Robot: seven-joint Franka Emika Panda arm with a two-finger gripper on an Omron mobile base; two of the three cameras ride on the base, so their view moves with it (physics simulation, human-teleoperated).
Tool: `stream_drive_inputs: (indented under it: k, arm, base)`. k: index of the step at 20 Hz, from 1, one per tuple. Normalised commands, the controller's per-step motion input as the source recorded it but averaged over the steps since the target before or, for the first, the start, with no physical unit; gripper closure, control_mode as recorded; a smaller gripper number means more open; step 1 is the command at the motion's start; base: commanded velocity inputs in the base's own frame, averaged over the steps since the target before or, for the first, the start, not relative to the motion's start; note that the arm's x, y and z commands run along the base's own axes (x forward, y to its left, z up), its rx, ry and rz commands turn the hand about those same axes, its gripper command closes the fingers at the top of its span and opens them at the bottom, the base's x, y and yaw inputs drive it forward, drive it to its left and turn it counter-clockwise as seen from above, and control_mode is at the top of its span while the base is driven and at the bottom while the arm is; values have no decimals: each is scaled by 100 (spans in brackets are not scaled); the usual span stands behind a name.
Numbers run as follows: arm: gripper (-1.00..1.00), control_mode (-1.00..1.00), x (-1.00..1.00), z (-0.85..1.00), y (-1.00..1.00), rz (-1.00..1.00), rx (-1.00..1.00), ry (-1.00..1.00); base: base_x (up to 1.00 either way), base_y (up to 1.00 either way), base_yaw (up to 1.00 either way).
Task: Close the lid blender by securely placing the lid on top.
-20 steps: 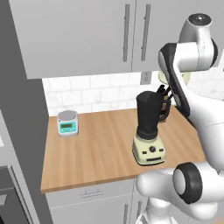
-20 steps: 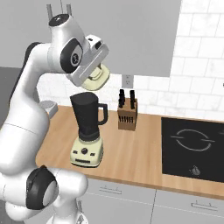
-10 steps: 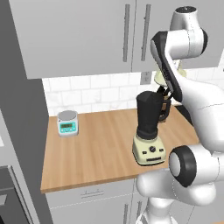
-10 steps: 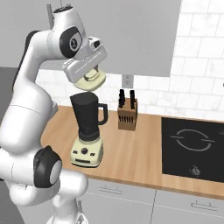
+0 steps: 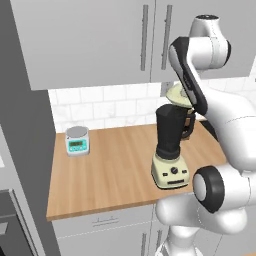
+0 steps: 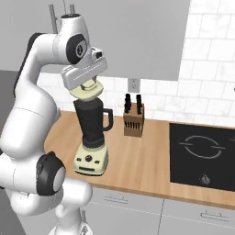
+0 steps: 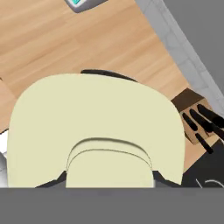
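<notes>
A: Where's the lid relative to the blender?

B: Just above the jar's rim, tilted a bit, not seated. It's a pale cream-yellow round cap with a raised knob in the middle. The gripper is pinching it by that knob from above.

A: And the blender itself?

B: Dark see-through jar with a side handle, cream base with a black knob and buttons. A knife block stands just beside it on the handle side; a scale sits well apart on the other.
</notes>
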Motion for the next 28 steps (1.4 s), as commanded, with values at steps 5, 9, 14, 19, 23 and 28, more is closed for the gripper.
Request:
stream_drive_inputs:
  k: [5,9,14,19,23,28]
  arm:
    - [100,-100,9,-34,4,0,7,0]
    - [100,-100,23,-30,18,0,0,0]
    - [100,-100,23,-33,24,0,0,5]
    - [100,-100,23,-34,12,0,0,2]
    - [100,-100,34,-12,0,0,0,0]
    - [100,-100,33,0,0,0,-1,0]
  base:
    - [0,0,0]
    - [0,0,0]
    - [0,0,0]
    - [0,0,0]
    - [0,0,0]
    - [0,0,0]
